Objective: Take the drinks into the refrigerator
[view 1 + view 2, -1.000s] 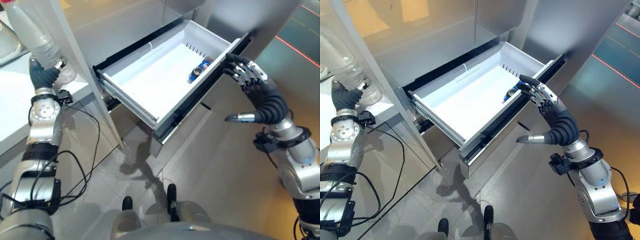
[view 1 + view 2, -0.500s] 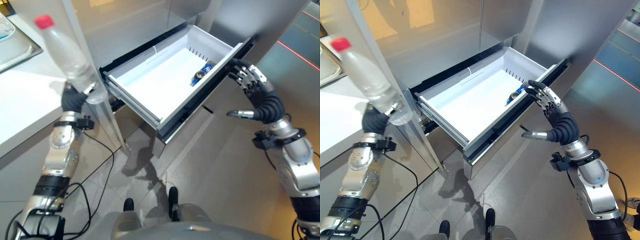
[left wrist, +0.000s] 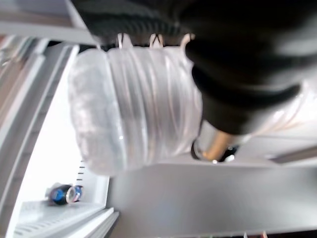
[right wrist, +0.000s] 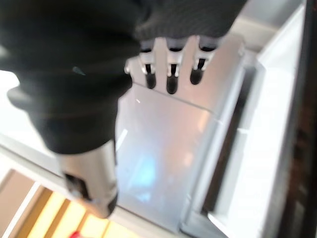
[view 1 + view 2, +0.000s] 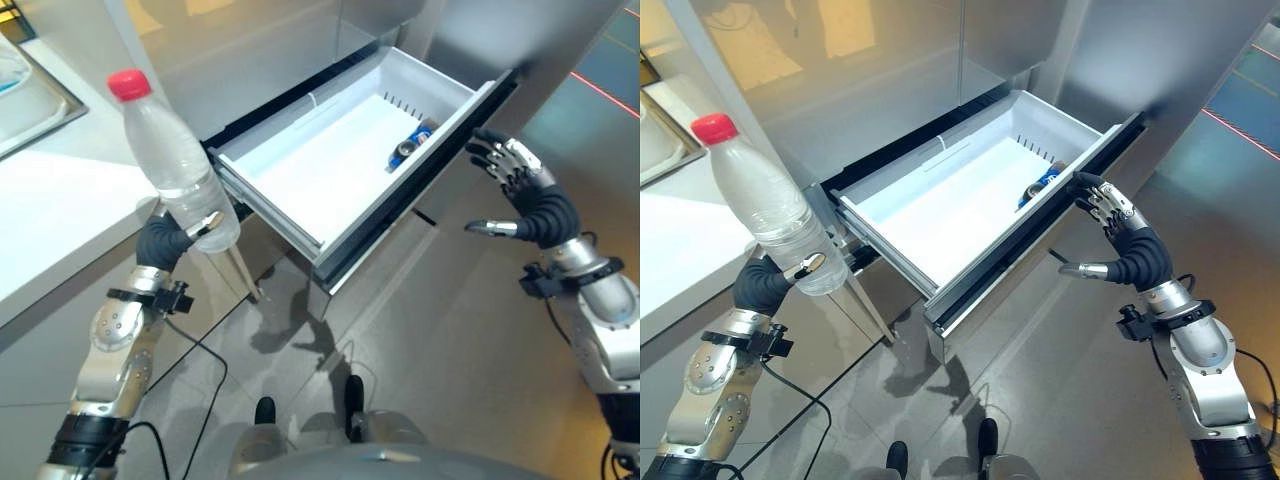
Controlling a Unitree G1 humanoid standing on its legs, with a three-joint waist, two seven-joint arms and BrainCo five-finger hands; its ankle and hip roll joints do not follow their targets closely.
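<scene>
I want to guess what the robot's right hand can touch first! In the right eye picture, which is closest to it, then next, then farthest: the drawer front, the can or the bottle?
From the right hand:
1. Drawer front, just beside the fingers.
2. Can, inside the drawer, by its front wall.
3. Bottle, across the drawer, in the left hand.

My arms: silver-grey segments, black joint bands. My left hand [image 5: 160, 243] and right hand [image 5: 1132, 250]: dark ribbed covers over back and wrist, dark fingers with silver plates [image 5: 1102, 205], silver thumb tips.

left hand [image 5: 160, 243]: raised, fingers curled | right hand [image 5: 530, 200]: raised, fingers spread
</scene>
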